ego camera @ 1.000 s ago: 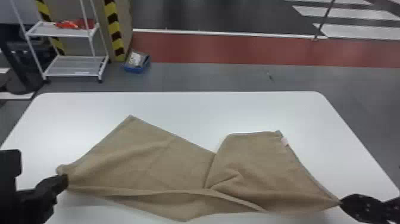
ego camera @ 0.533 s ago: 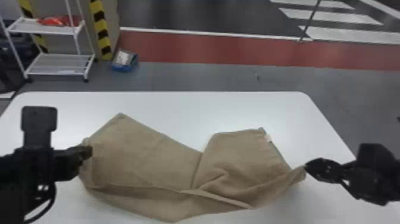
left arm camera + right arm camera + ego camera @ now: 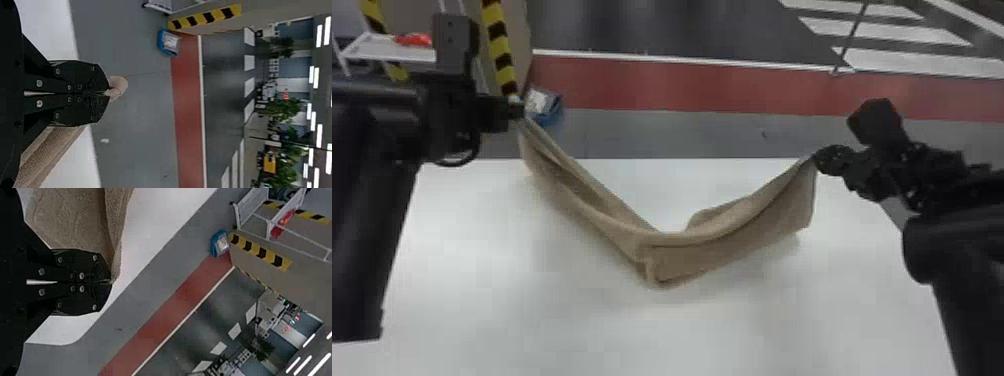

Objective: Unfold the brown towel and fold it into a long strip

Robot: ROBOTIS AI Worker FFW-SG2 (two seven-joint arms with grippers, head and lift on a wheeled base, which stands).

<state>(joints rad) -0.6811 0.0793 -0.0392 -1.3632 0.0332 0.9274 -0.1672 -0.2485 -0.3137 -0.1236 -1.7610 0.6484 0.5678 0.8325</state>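
Spreading widest, the floor point(image 3: 642, 132) lies beyond the table: grey, crossed by a red band point(image 3: 682, 85) with a white line along its far side.

Item: one white table point(image 3: 557, 330), below the towel.

Item: two black arms, the left point(image 3: 372, 210) and the right point(image 3: 952, 300), one at each side of the head view.

Item: one brown towel point(image 3: 727, 252), slung over the table between the grippers in a broad V, both ends raised, long folds running along it. Whether its lowest bend touches the tabletop cannot be told.

Item: one left gripper point(image 3: 518, 110), clenched on one end of the towel; in the left wrist view, a small tuft of cloth pokes past the fingertips of the left gripper point(image 3: 106, 93).

Item: one right gripper point(image 3: 816, 157), clenched on the towel's other end; the right wrist view shows the cloth pinched at the fingertips.

Item: one white rack point(image 3: 392, 51), standing beyond the table on the left side, beside a yellow-and-black striped edge point(image 3: 499, 50).

Item: one blue bin point(image 3: 550, 118), on the floor, with pale contents.

Item: one red object point(image 3: 414, 39), on the rack.
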